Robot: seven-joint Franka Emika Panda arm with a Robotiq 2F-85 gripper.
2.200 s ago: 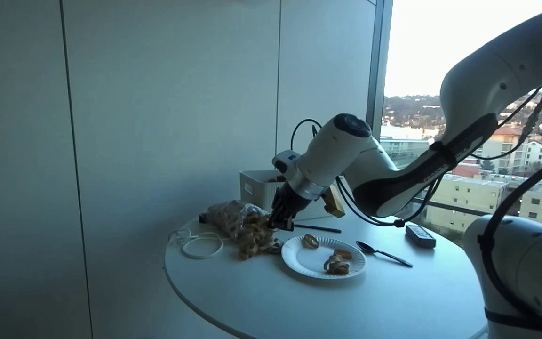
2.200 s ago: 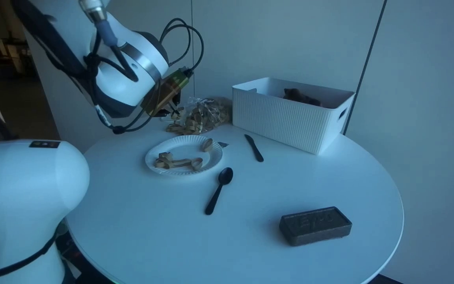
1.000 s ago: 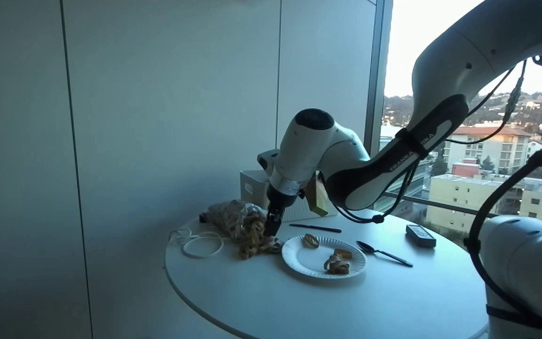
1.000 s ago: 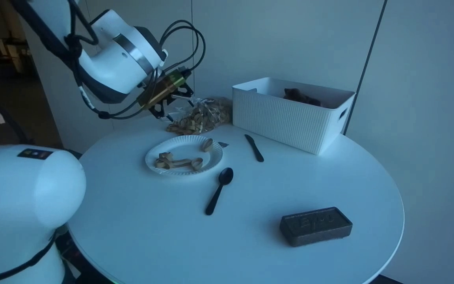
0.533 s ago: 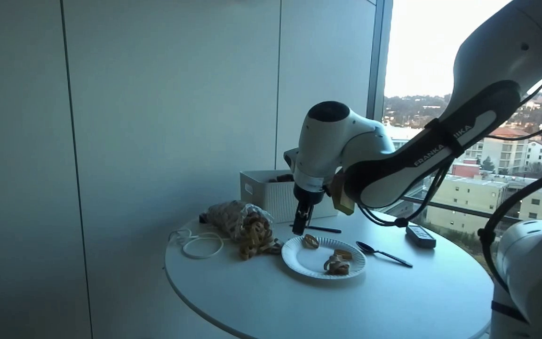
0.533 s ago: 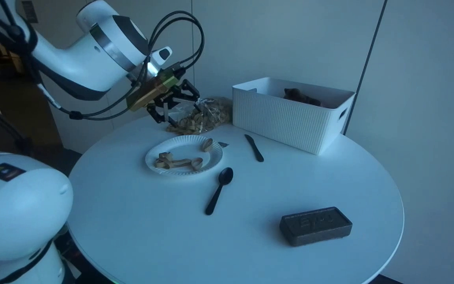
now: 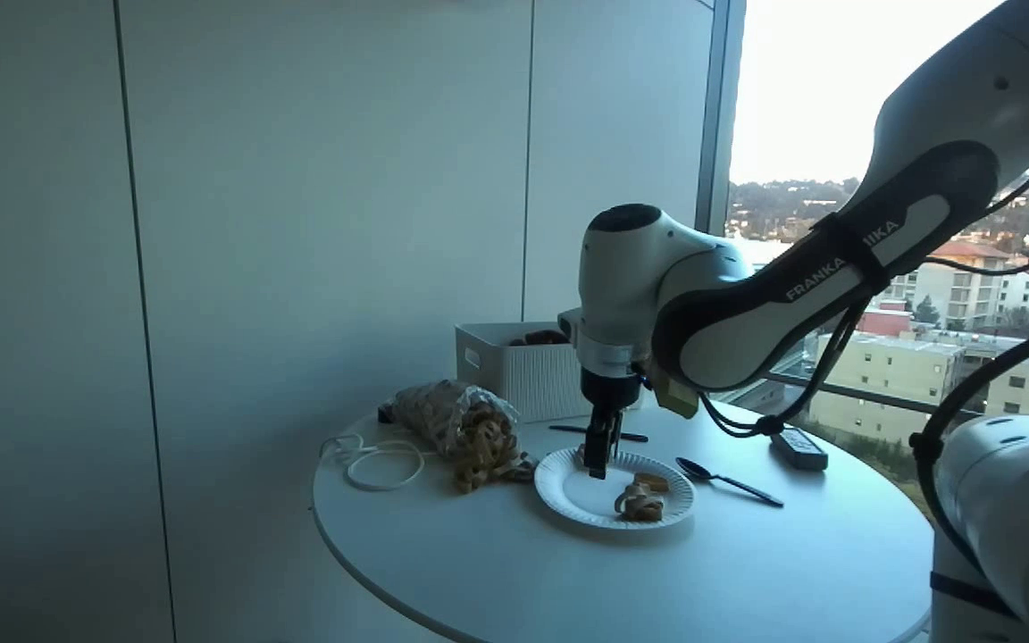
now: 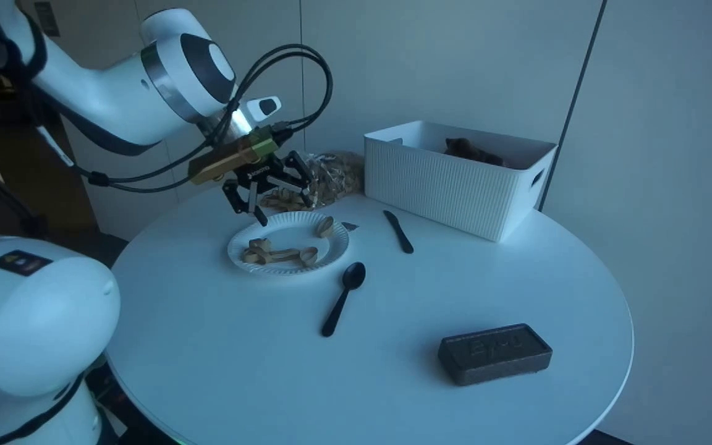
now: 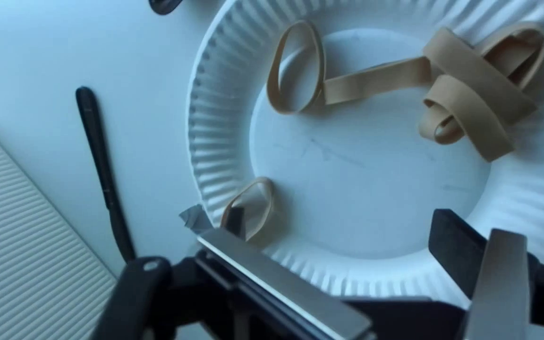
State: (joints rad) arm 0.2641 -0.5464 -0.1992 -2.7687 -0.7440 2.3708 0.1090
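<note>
My gripper (image 9: 343, 231) hangs low over the white paper plate (image 9: 338, 198), pointing down with its fingers spread wide and nothing between them. In the wrist view one fingertip (image 9: 235, 222) overlaps a tan band loop (image 9: 270, 196) at the plate's edge; whether they touch I cannot tell. Across the plate lie a folded tan band clump (image 9: 480, 87), a flat strip (image 9: 376, 78) and another loop (image 9: 320, 61). Behind the gripper (image 8: 285, 210), in both exterior views, a clear plastic bag (image 8: 343, 173) lies on its side, more tan bands (image 7: 483, 455) spilling from its mouth.
A white ribbed bin (image 8: 442, 179) with dark items inside stands by the wall. Beside the plate lie a black knife (image 8: 399, 232) and a black spoon (image 8: 343, 296). Farther off are a dark block (image 8: 495, 355) and a white cable (image 7: 380, 488).
My gripper has moved away from the bag's spilled bands to above the plate, then lower, and turned more upright. Its fingers stand wider apart than at first. The bands on the plate look unmoved.
</note>
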